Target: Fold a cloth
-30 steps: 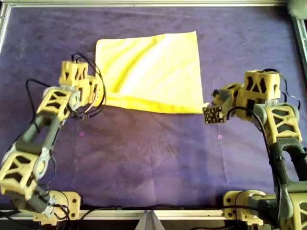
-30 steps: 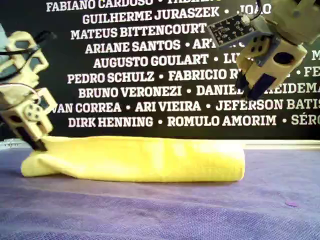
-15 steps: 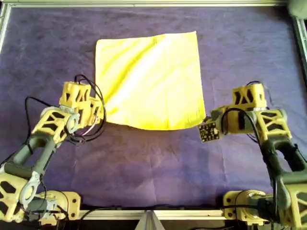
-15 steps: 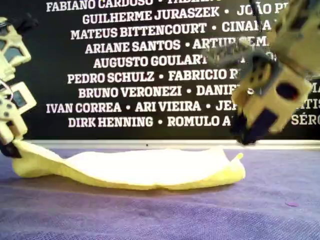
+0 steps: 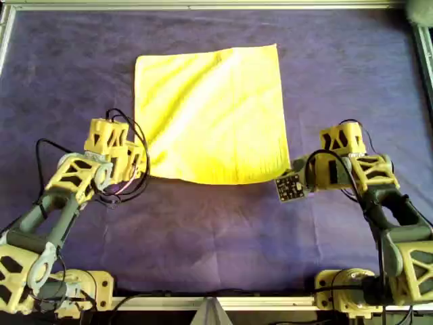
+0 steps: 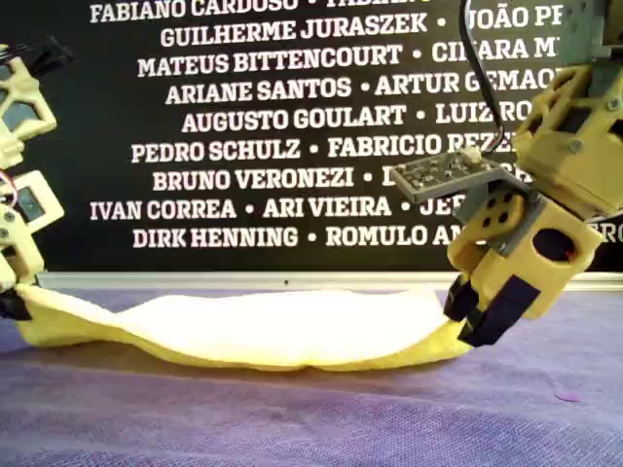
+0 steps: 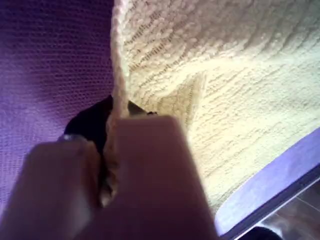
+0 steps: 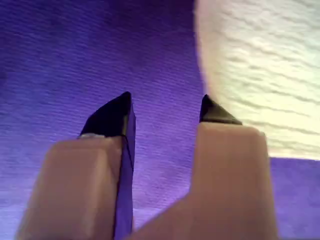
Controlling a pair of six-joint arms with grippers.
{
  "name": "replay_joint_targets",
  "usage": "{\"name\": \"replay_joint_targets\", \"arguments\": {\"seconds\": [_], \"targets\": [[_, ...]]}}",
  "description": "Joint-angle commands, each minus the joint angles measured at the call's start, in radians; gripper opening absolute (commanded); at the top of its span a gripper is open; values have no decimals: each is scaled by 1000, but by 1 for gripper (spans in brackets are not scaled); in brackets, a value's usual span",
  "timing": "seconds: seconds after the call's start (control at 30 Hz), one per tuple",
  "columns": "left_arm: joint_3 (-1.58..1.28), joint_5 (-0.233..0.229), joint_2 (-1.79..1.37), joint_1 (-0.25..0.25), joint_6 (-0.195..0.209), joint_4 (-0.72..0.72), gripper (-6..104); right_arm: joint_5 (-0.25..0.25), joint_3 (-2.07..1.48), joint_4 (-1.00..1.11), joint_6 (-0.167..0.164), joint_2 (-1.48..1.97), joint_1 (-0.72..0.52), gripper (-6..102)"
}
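The yellow cloth (image 5: 210,115) lies spread on the purple covering (image 5: 216,230), sagging in the middle in the exterior view (image 6: 282,326). My first gripper (image 5: 140,164) is at the cloth's near corner on the overhead view's left. It is shut on the cloth's edge (image 7: 240,100), with the fabric pinched between its fingers (image 7: 112,115), and holds that corner slightly raised (image 6: 15,302). My second gripper (image 5: 295,174) is at the near corner on the overhead view's right. It is open (image 8: 165,107) over the purple covering, with the cloth (image 8: 255,60) just beside one finger. It hangs low by that corner (image 6: 467,316).
A metal frame (image 5: 203,5) edges the table at the far side, and the arm bases (image 5: 345,288) stand at the near edge. A black banner with white names (image 6: 292,117) stands behind the table in the exterior view.
The folded-over cloth has been drawn out flat toward the near edge. My first gripper pulled its corner back and kept hold. My second gripper, off the cloth, came down beside its corner.
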State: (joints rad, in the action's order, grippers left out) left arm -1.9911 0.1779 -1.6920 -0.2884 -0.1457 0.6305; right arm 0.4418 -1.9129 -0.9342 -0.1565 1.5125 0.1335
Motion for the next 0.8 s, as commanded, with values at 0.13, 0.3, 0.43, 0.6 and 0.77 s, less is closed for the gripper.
{"name": "replay_joint_targets", "arguments": {"seconds": [0.13,0.3,0.43,0.6,0.77], "targets": [[17,6,-57,-23,0,-8,-1,15,44,44,-6,44,0,54],[17,6,-57,-23,-6,-8,-1,92,75,66,-8,31,0,55],[15,6,-57,-23,-6,-6,-1,137,106,109,-8,9,0,55],[14,6,-57,-23,-8,-6,-1,124,107,129,-6,-38,-2,54],[15,6,-57,-23,-8,-6,-1,123,109,130,-6,-89,-2,54]]}}
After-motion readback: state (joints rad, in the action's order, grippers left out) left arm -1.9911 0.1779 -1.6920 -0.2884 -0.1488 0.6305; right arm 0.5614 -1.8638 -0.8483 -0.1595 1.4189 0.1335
